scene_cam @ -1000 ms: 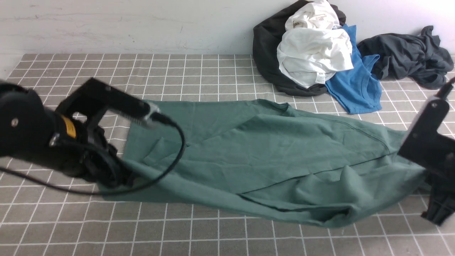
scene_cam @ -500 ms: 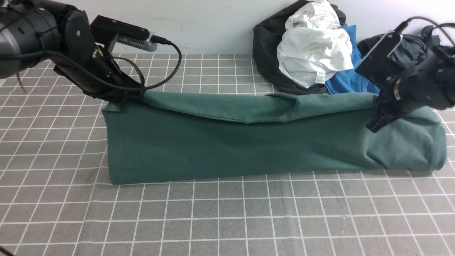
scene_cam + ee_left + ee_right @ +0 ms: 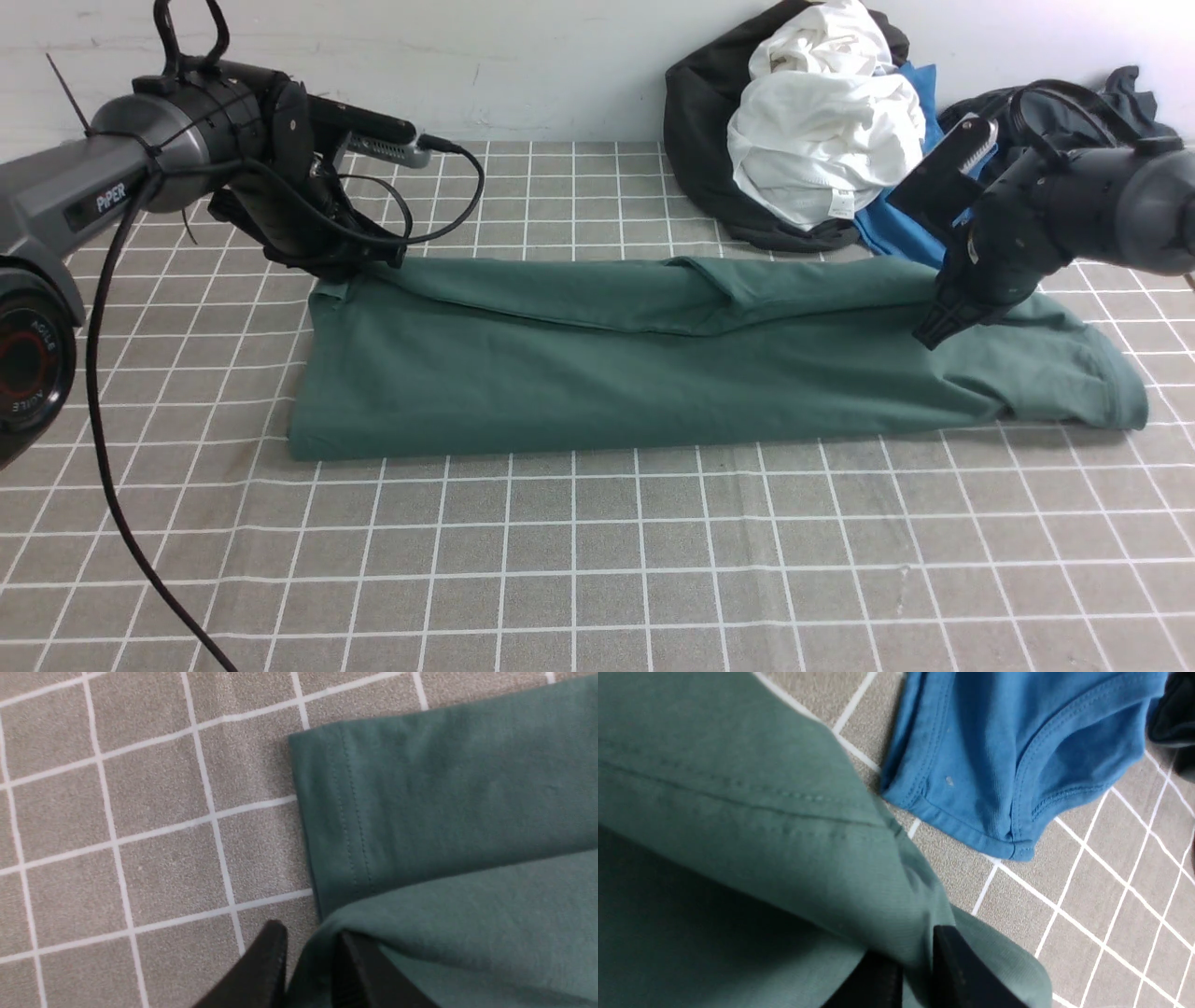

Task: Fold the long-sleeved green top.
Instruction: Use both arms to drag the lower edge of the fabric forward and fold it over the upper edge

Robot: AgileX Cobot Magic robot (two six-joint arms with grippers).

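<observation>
On the grey gridded tablecloth [image 3: 597, 560] the dark teal-green cotton long-sleeved top [image 3: 607, 383] lies folded lengthwise, its far edge inside my left gripper [image 3: 310, 933] and right gripper [image 3: 909, 945], pinched or freed I cannot tell, so withdrawing snagged could drag it open.

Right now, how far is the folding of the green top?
Done: the green top lies folded once along its length, a long flat band on the checked cloth. In hand: the left gripper and the right gripper are at the two ends of its far edge, with fabric between their fingers; whether they grip it I cannot tell. Left: letting go, then probably folding the band across into a compact packet.
</observation>
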